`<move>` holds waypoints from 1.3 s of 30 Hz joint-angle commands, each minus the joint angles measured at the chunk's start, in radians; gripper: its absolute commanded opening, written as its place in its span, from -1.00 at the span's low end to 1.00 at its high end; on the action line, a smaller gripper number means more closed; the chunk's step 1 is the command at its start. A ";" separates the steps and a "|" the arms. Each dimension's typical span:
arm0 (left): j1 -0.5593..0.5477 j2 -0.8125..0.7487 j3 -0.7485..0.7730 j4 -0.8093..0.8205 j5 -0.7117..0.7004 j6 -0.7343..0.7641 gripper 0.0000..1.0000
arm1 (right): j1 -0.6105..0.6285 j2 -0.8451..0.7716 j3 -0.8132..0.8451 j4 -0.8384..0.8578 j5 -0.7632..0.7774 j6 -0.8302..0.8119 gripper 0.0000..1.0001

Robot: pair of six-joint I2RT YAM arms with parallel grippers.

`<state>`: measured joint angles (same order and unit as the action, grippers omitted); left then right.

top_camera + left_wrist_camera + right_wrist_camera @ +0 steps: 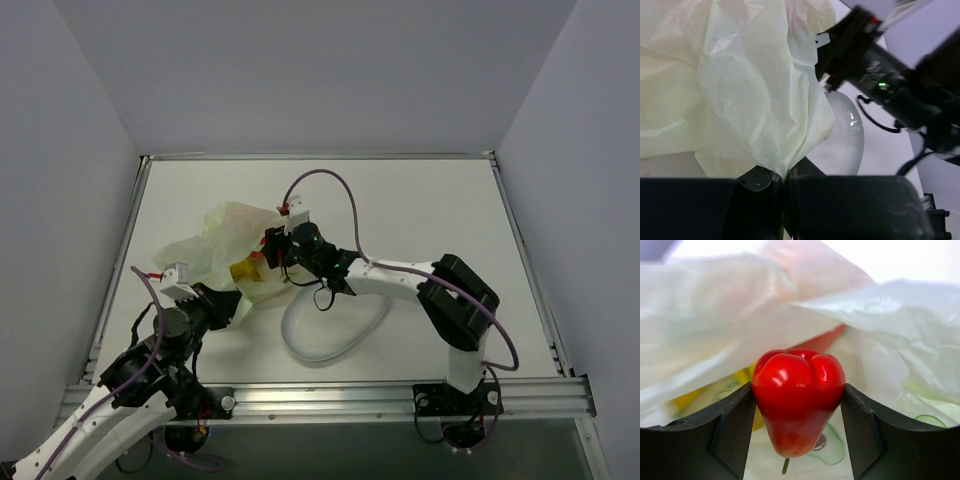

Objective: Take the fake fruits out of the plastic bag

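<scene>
Top external view: the plastic bag (228,235) lies crumpled on the table (440,210), left of centre, with the white oval plate (335,330) just beside its near right edge (in the left wrist view a bag fold hides part of the plate's rim). The right arm (400,275) reaches across above the plate. The right gripper (272,250) sits at the bag's mouth and hides most of what lies inside. A yellow fruit (243,270) shows just beside it, within the bag.

In the right wrist view the fingers press on both sides of a glossy red fruit (799,390), with bag folds all around. Behind it, blurred, lie the yellow fruit and a red-orange piece (830,337).

The left gripper (785,175), jaws pressed together, pinches a fold at the bag's near corner.
</scene>
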<state>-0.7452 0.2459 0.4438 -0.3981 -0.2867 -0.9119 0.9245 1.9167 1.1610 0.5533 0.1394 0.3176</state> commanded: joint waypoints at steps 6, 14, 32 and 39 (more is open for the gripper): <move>0.001 0.073 0.075 0.064 -0.042 0.048 -0.95 | 0.022 -0.329 -0.197 0.071 -0.202 0.067 -0.35; 0.003 0.079 0.116 0.053 -0.057 0.084 -0.95 | 0.025 -0.651 -0.461 -0.107 -0.049 0.058 -0.34; 0.003 0.087 0.168 -0.025 -0.098 0.105 -0.95 | 0.010 -0.564 -0.574 -0.070 0.209 0.107 -0.31; 0.003 0.089 0.177 -0.054 -0.109 0.104 -0.95 | 0.010 -0.530 -0.575 -0.056 0.235 0.143 -0.18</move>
<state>-0.7452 0.3256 0.5610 -0.4324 -0.3752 -0.8223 0.9367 1.3792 0.5625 0.4625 0.3145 0.4305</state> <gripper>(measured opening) 0.027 0.585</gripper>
